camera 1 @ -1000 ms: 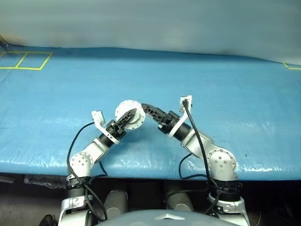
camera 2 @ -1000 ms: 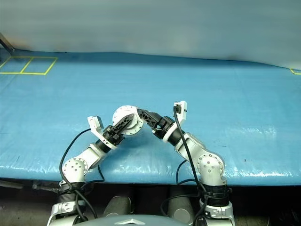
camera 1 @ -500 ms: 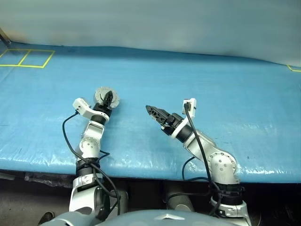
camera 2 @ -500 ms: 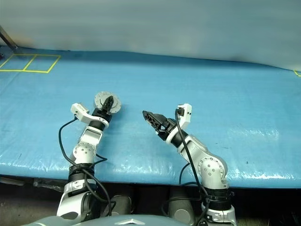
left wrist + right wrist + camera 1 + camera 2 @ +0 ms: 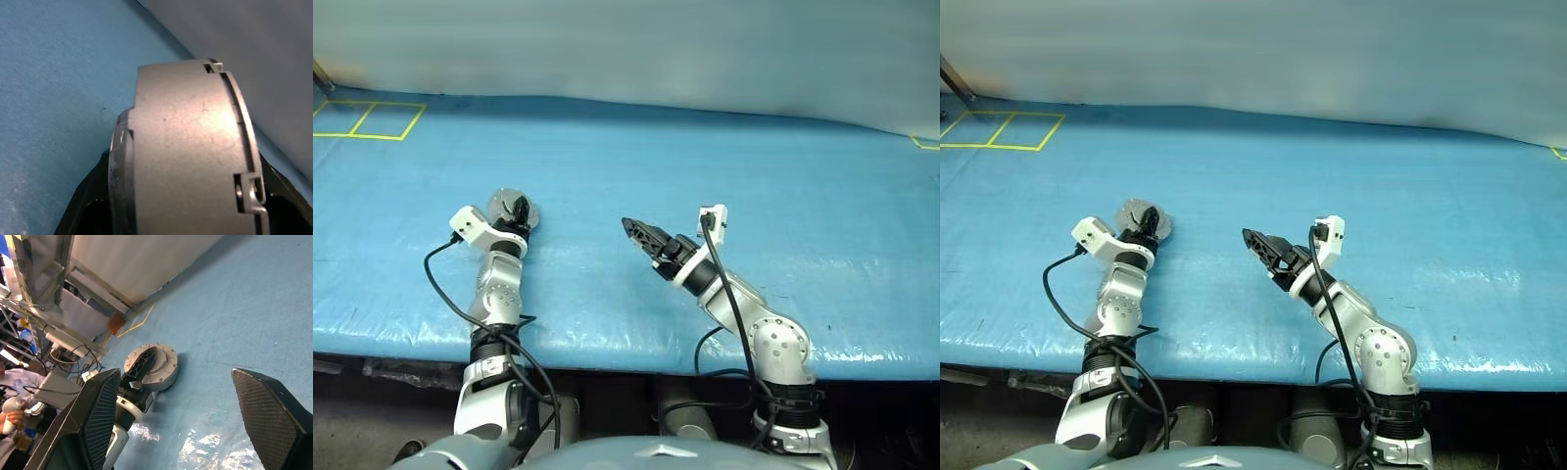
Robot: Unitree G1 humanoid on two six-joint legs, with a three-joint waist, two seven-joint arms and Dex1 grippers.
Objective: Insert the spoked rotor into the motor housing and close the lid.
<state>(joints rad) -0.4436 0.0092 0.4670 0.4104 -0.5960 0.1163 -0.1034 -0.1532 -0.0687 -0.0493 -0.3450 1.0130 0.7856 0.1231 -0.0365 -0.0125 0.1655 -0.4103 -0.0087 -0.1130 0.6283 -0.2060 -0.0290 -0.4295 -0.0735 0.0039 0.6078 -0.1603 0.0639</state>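
The motor housing (image 5: 504,204) is a short silver can at the left of the blue table. In the left wrist view it shows side-on (image 5: 190,156), and the lid (image 5: 250,152) lies closed against it along a thin seam. My left gripper (image 5: 517,210) reaches around the housing. I cannot tell whether it still grips it. The right wrist view shows the housing (image 5: 164,369) with that gripper across its flat face. My right gripper (image 5: 628,226) hangs open and empty above the table's middle, well to the right of the housing. The spoked rotor is out of view.
A blue sheet (image 5: 754,166) covers the table. Yellow tape squares (image 5: 372,119) mark its far left corner, and the front edge (image 5: 626,345) runs below my arms. In the right wrist view a metal rack (image 5: 58,264) and a person's hand (image 5: 12,409) stand beyond the table.
My left arm swung away to the left with the housing, from the middle beside the right gripper to the table's left. The right gripper held its place, open.
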